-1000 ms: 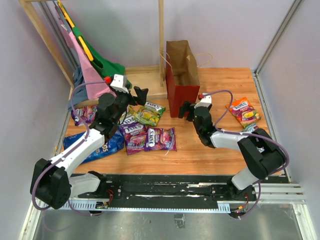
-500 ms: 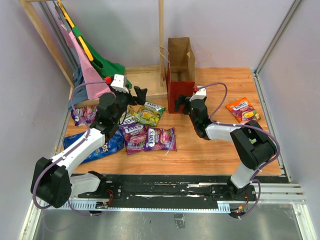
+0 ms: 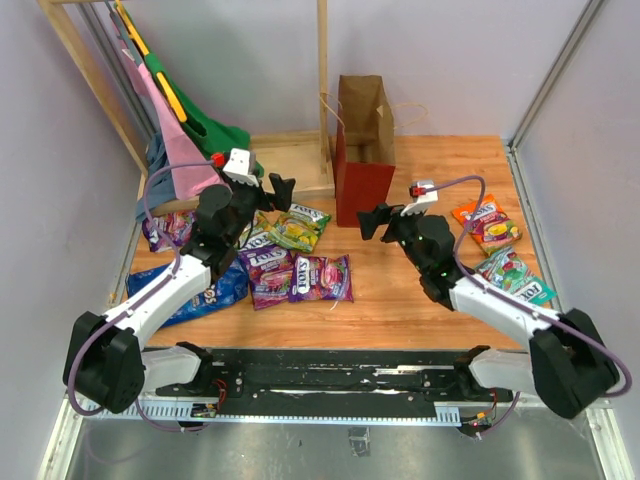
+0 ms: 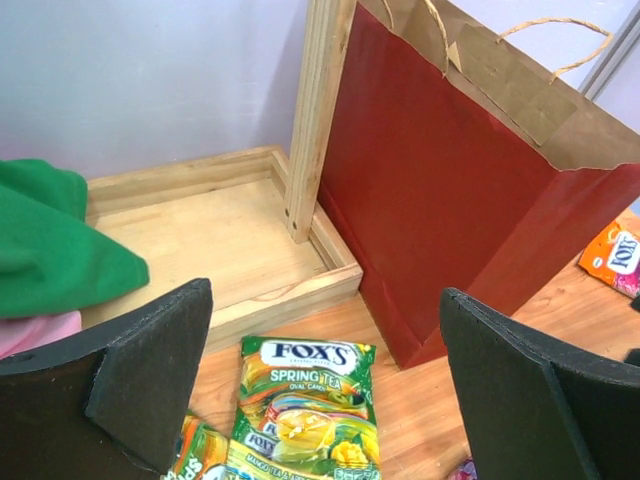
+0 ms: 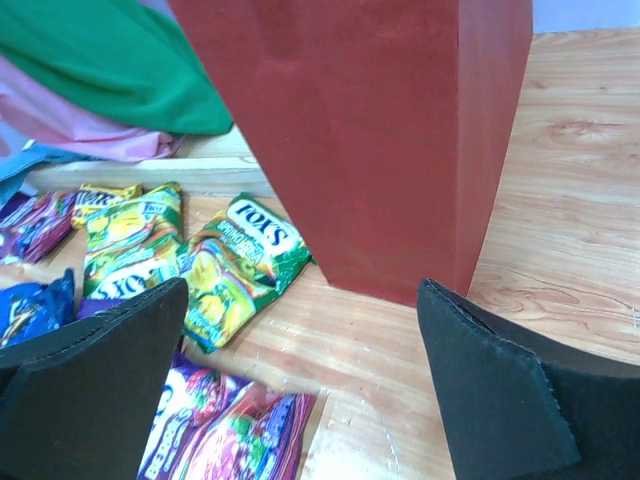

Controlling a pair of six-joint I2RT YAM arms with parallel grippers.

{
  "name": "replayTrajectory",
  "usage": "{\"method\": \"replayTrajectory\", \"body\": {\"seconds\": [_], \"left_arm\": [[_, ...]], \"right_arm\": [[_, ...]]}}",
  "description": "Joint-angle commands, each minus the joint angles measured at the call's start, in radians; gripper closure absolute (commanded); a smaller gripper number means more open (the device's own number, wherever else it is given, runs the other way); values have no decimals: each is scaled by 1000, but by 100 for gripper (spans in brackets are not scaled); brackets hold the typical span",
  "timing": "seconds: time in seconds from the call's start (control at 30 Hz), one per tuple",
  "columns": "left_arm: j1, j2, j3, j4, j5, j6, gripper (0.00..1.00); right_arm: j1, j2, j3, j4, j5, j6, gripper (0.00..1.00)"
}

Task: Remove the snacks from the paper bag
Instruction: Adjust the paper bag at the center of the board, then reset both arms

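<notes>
The dark red paper bag (image 3: 362,165) stands upright at the back of the table, its brown inside facing up. The snacks lie outside it. A blue Doritos bag (image 3: 195,290), purple packets (image 3: 320,278) and a yellow-green Fox's packet (image 3: 298,228) are on the left. An orange pack (image 3: 487,222) and a teal pack (image 3: 510,272) are on the right. My left gripper (image 3: 272,195) hangs open above the yellow-green packet (image 4: 305,400), left of the bag (image 4: 450,190). My right gripper (image 3: 383,225) is open and empty just in front of the bag (image 5: 370,130).
A wooden post (image 3: 323,90) and a shallow wooden tray frame (image 4: 250,300) stand just left of the bag. Pink and green cloths (image 3: 185,130) hang on a slanted wooden rack at the back left. Another purple packet (image 3: 165,228) lies by the left wall.
My right gripper has risen in front of the bag while its arm has swung toward the near right, uncovering the teal pack. The bag has shifted slightly. The left arm has hardly moved.
</notes>
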Motion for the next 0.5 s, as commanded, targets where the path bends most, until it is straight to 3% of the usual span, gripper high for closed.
{"method": "replayTrajectory", "body": {"seconds": [0.0, 0.2, 0.47], "left_arm": [[8, -18, 18, -28, 29, -6, 0], [8, -30, -8, -8, 70, -53, 0], [8, -40, -8, -26, 56, -59, 0]], "right_arm": [[-1, -136, -4, -214, -67, -69, 2], [-16, -264, 50, -523, 18, -57, 2], [-17, -274, 122, -722, 67, -99, 2]]}}
